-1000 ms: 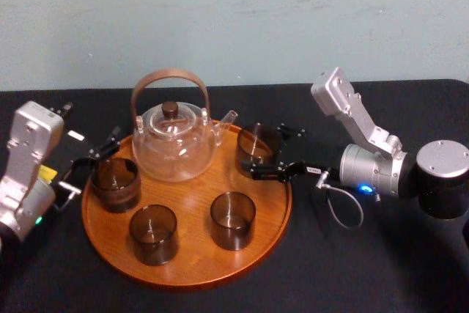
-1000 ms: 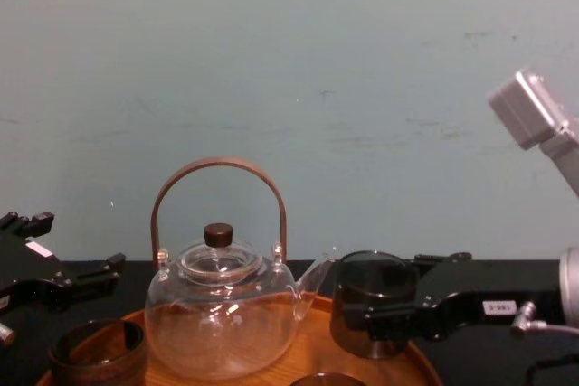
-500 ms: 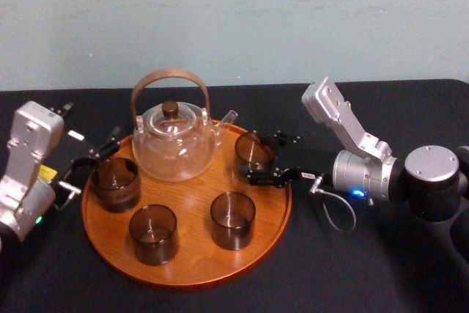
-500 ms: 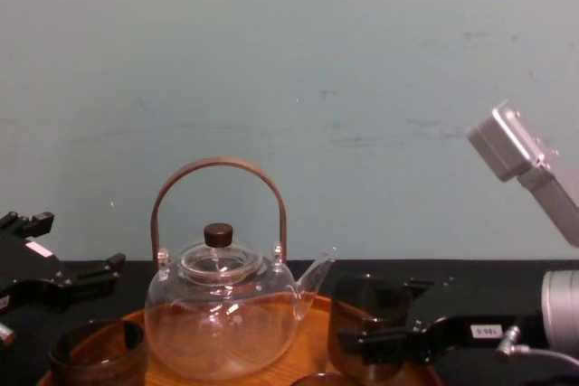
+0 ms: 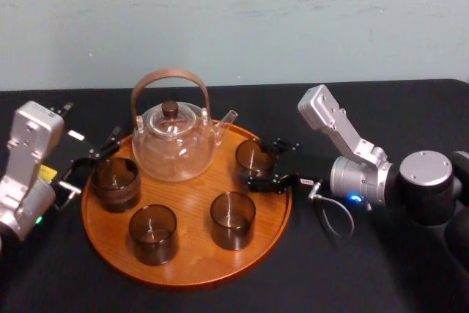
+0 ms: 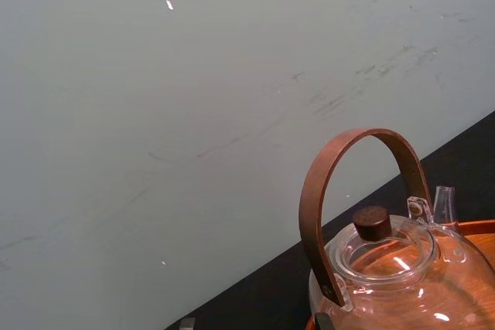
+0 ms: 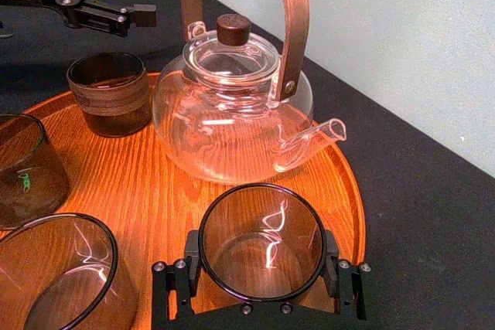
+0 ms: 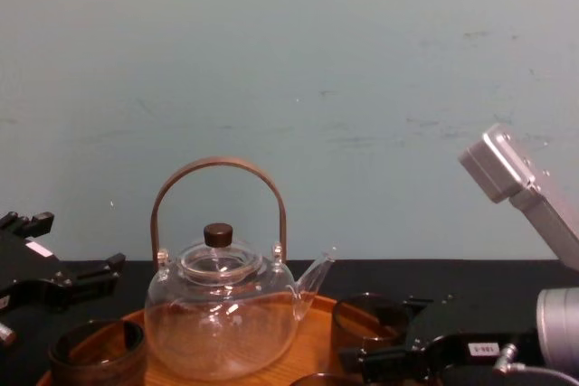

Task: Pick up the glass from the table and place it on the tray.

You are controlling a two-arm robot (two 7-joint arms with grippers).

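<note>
Reaching in from 3 o'clock, the right hand [image 5: 258, 161] had its open fingers around the glass [image 5: 251, 155] at the tray's [image 5: 190, 273] 2 o'clock; the left hand [image 5: 95, 161] rested spread at 9 o'clock.

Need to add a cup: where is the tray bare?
Bare wood: the tray along its front rim, before the two front glasses, and its middle. Crowded: teapot at back, right gripper around the glass, left gripper by the left glass.
</note>
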